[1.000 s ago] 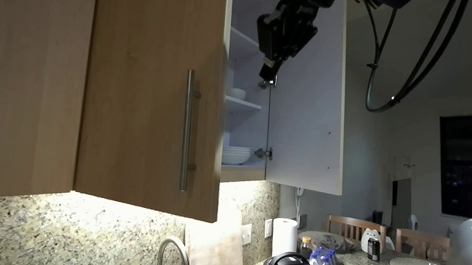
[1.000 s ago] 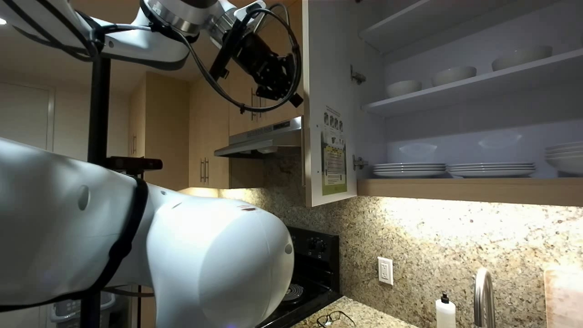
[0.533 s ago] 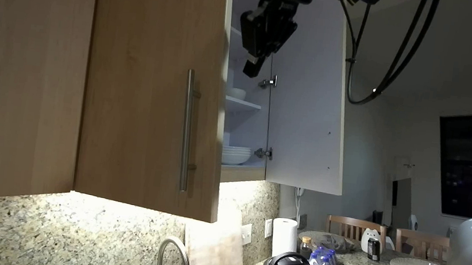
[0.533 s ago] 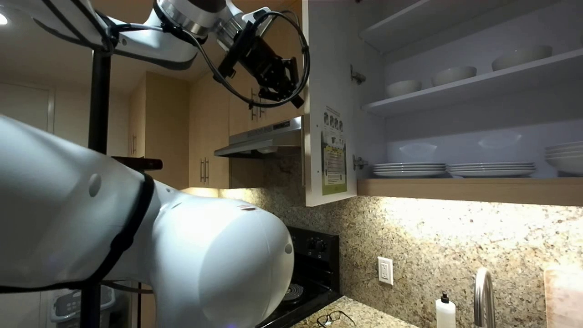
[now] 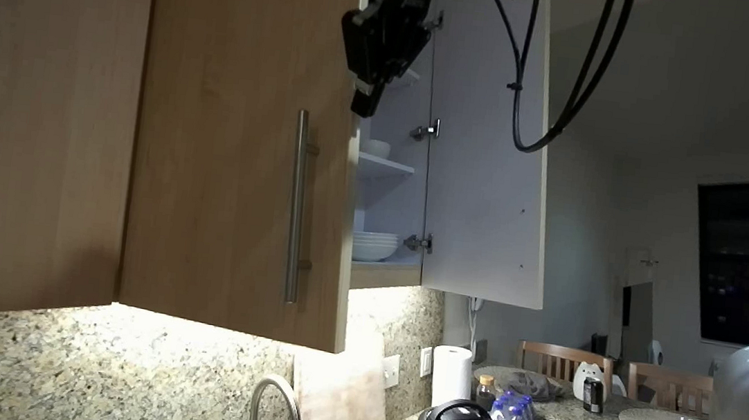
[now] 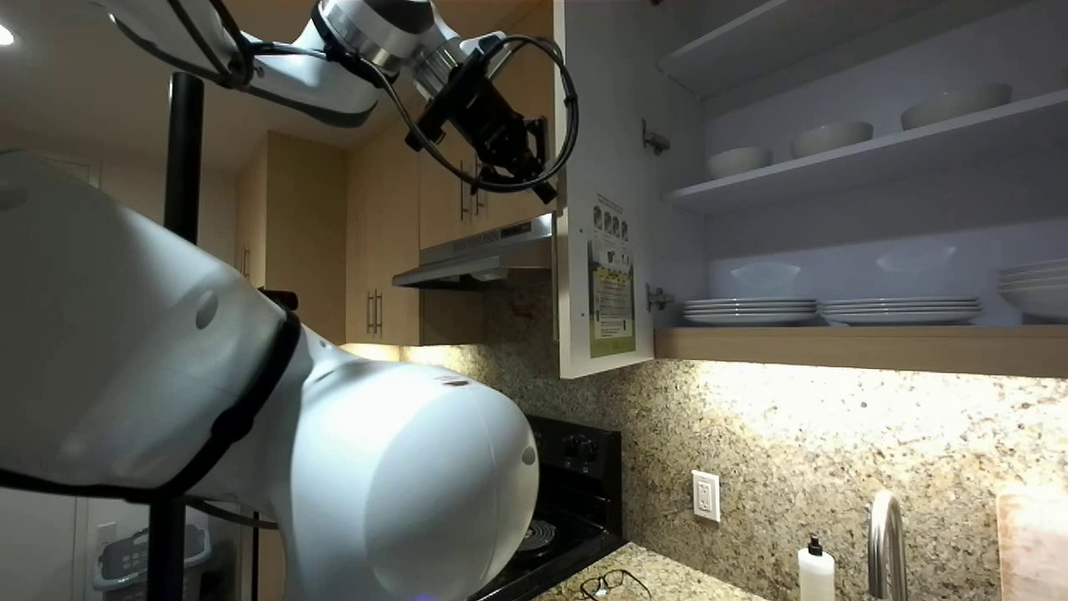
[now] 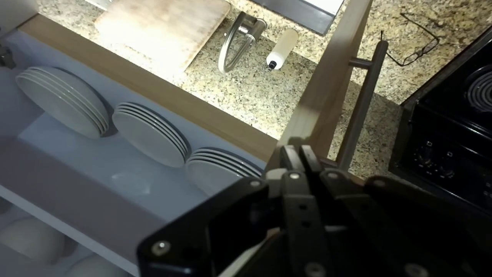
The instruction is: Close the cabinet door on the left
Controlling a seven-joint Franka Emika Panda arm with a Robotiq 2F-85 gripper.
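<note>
The cabinet door (image 5: pixel 234 153) is light-brown wood with a long vertical metal bar handle (image 5: pixel 298 209) near its free edge. It stands open. In an exterior view its white inner face (image 6: pixel 605 167) shows, with a leaflet on it. In the wrist view the door (image 7: pixel 321 96) is seen nearly edge-on, with its handle (image 7: pixel 363 107) to the right. My gripper (image 5: pixel 363 101) is at the door's free edge, above the handle's top; it also shows in an exterior view (image 6: pixel 546 190). In the wrist view its fingertips (image 7: pixel 301 157) are nearly together, with nothing between them. Contact with the door cannot be told.
A second door with a white face (image 5: pixel 482 179) stands open on the right. Shelves hold plates (image 6: pixel 751 310) and bowls (image 6: pixel 738 161). A range hood (image 6: pixel 480 250) and stove (image 6: pixel 576 467) lie beyond the door. A faucet (image 6: pixel 886 542) and soap bottle (image 6: pixel 816 572) stand below.
My gripper has moved left in an exterior view, from in front of the cabinet opening to the door's free edge. It has stayed at about the same height in an exterior view. The door has not moved.
</note>
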